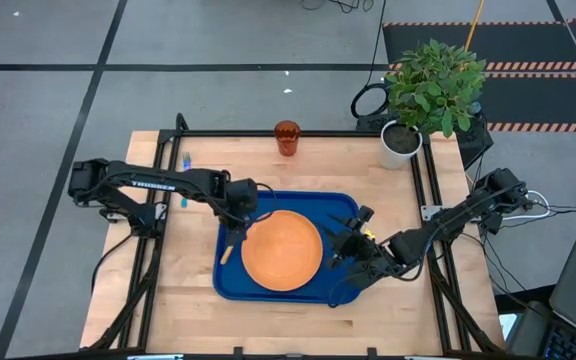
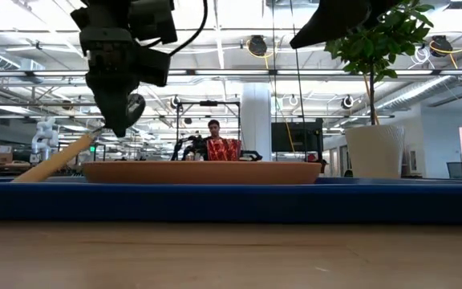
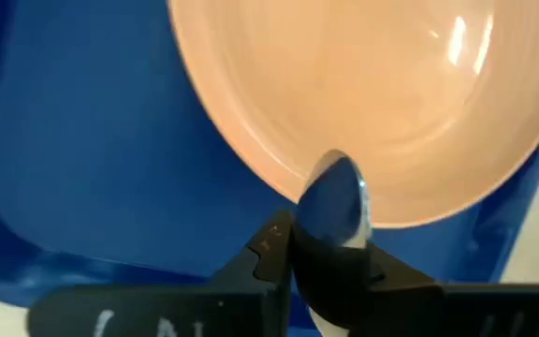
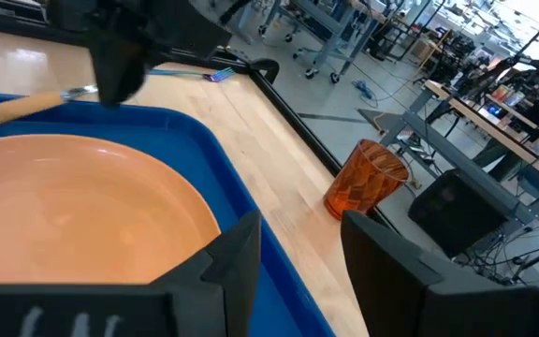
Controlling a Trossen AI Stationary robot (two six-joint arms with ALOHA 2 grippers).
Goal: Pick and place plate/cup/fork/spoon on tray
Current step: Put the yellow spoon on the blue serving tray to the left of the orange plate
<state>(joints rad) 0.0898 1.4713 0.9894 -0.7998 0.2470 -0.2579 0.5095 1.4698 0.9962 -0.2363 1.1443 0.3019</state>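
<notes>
One item, the round orange plate (image 1: 281,249), lies on the dark-blue rectangular plastic tray (image 1: 343,205). Left claw (image 1: 236,222) clamps the tan-handled metal spoon (image 1: 228,248) over the tray's left edge; right claw (image 1: 346,246) gapes empty. Reddish tumbler cup (image 1: 287,137) and light-blue fork (image 1: 185,180) wait on the wooden counter (image 1: 188,290).

Apart from the left arm's lettering, no text, label, brand, number or sign can be read in any view. The left arm (image 1: 158,183) bears pale lettering in the high view, reading TROSSEN. Pale strokes on the wrist housing (image 3: 157,323) in the left wrist view are cut off and unreadable.
</notes>
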